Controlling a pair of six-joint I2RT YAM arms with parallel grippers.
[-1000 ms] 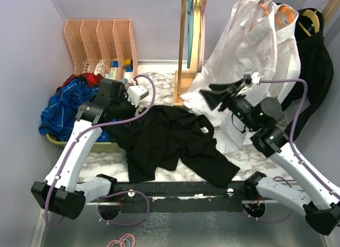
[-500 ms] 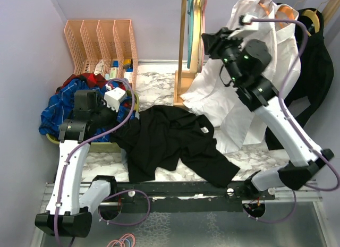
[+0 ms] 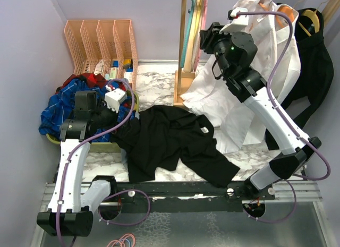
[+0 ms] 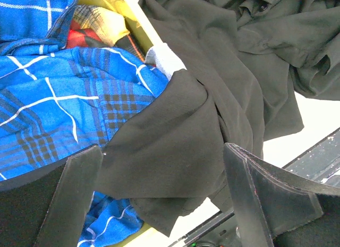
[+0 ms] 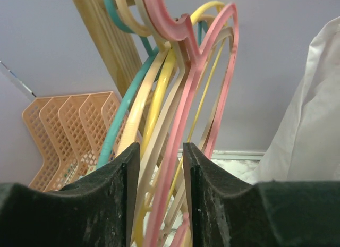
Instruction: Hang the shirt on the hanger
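The black shirt (image 3: 170,138) lies crumpled on the marble table, one part draped over the basket edge; its fabric (image 4: 175,130) fills the middle of the left wrist view. My left gripper (image 3: 123,118) (image 4: 162,148) hangs wide open just above that fold, holding nothing. The pink hanger (image 3: 202,13) (image 5: 180,146) hangs on the wooden rail among cream, yellow and teal hangers. My right gripper (image 3: 204,37) (image 5: 161,146) is raised to them, its jaws narrowed with the pink bar and a cream bar between the fingers. A gap still shows beside the right finger.
A blue plaid garment (image 3: 64,109) fills a yellow-green basket (image 3: 101,146) at left. An orange file rack (image 3: 101,40) stands behind it. A white shirt (image 3: 255,50) and a dark garment (image 3: 313,61) hang at the right of the wooden rack post (image 3: 184,45).
My right arm rose from beside the white shirt to the hangers and its jaws narrowed around them. The left arm pulled back slightly toward the basket, still open.
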